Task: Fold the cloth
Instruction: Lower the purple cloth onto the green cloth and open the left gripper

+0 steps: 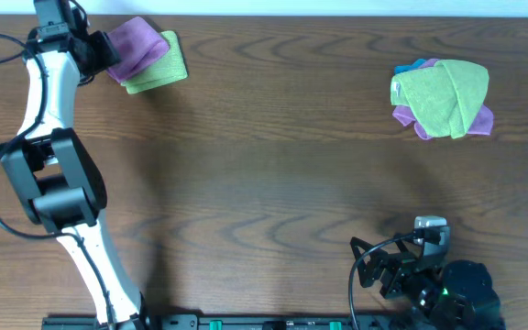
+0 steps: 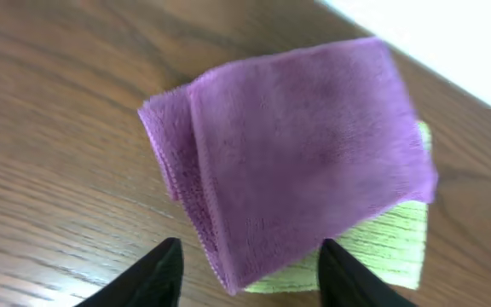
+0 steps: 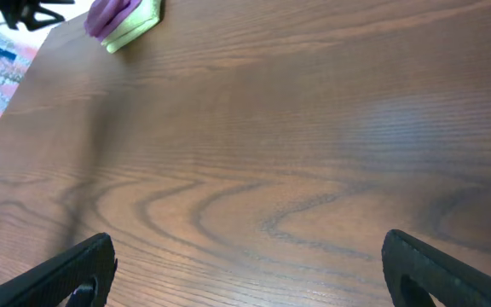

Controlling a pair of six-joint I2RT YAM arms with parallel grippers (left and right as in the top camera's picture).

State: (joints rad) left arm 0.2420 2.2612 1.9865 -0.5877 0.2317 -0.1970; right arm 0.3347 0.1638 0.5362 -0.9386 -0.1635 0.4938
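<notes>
Overhead — the cloth [image 1: 134,38] lies folded on a lime-green towel [image 1: 163,71], upper left of the frame. Left wrist: the left pincer [image 2: 250,273] is half open and closing, fingers at the cloth's near edge. Right wrist — the right pincer [image 3: 245,269] is released, wide above the desk [image 3: 297,153].

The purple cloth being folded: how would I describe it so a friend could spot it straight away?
Look to the far corner of the wooden table by the white left arm. There a folded lilac cloth lies on a lime-green towel. The other purple cloth is buried under green in the bunched pile at the opposite corner.
</notes>
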